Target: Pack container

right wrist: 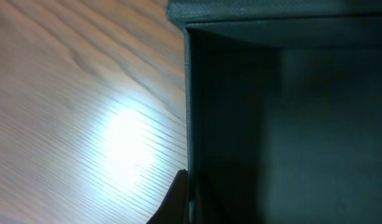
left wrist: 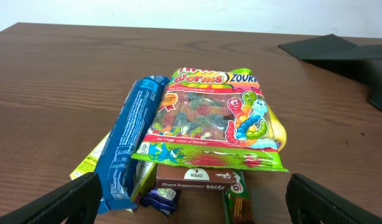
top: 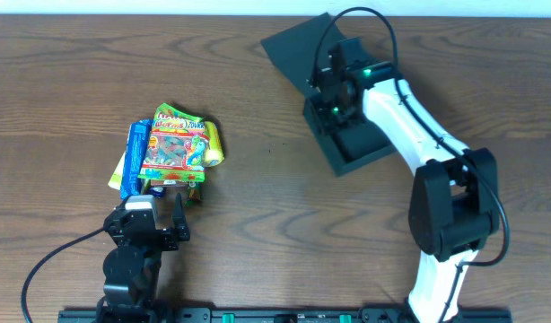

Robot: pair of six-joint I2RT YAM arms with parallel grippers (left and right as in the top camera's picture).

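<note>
Matt container [top: 354,145], wood-grain table [top: 258,206]

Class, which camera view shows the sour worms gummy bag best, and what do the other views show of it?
The left wrist view: the gummy bag fills the middle, its print readable. The overhead view shows it small, atop other snacks. The right wrist view shows none of it, only the container and table.

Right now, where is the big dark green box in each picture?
Overhead: the container is at the upper right, partly under the white arm, with its flap open.
Left wrist: the container is in the top right corner, behind the candy bags.
Right wrist: the container fills the right side, very close.
Shared landmark: the brown wooden table lies beneath it in every view.
</note>
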